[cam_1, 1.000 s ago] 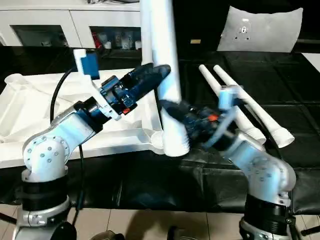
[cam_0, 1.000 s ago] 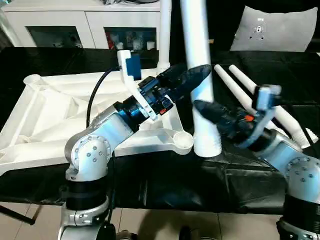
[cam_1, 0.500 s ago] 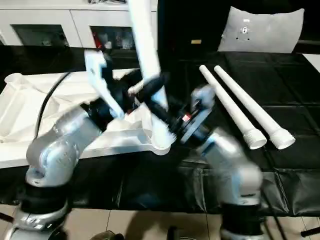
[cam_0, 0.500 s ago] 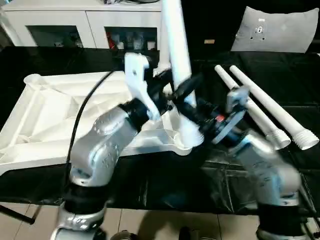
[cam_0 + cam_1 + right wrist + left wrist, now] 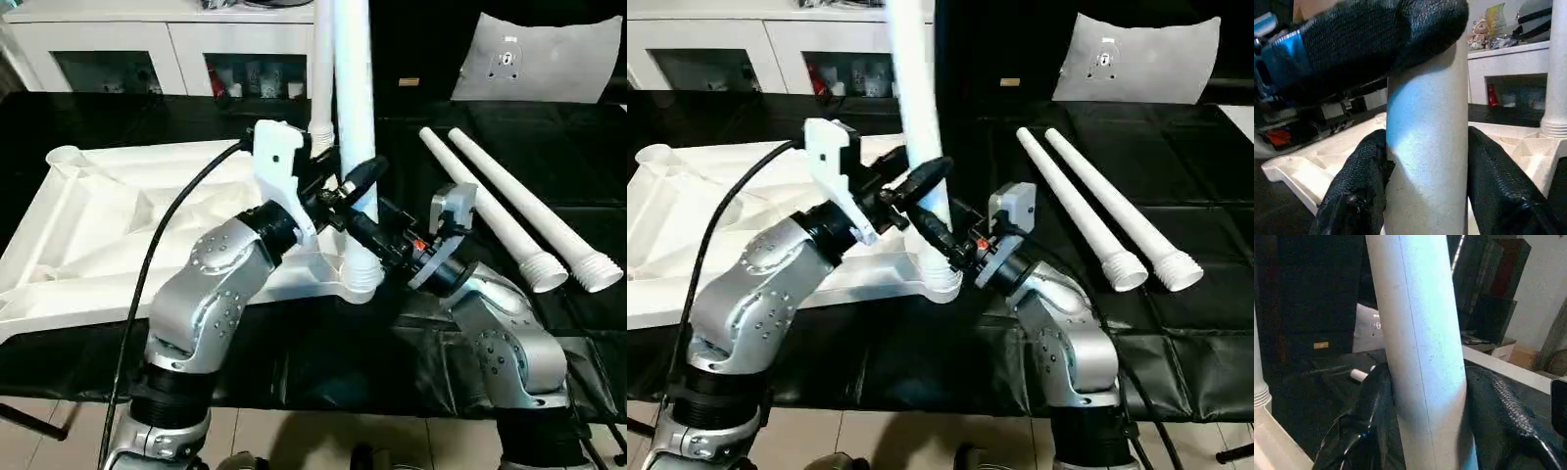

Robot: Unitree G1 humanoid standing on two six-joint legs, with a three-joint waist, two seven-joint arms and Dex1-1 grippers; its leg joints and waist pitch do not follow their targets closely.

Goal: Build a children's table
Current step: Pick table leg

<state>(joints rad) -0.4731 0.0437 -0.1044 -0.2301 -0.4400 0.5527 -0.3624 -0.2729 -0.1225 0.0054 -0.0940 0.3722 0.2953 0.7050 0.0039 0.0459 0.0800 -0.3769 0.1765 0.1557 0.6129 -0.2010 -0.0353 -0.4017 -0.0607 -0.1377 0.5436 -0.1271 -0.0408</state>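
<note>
Now both grippers pinch one upright white leg [image 5: 355, 127] at the near corner socket [image 5: 359, 279] of the upturned table top [image 5: 118, 225]: left gripper [image 5: 359, 178] above, right gripper [image 5: 355, 227] below. Two spare legs [image 5: 509, 211] lie to the right on the black table [image 5: 294, 343].

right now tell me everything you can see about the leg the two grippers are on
The leg is a long white round tube of smooth plastic, standing nearly upright. Its ribbed, flared lower end sits at the near corner socket of the upturned white tabletop; whether it is threaded in cannot be told. The left gripper clasps it from one side and the right gripper just below, black fingers on both flanks. Its top runs out of the picture.
</note>
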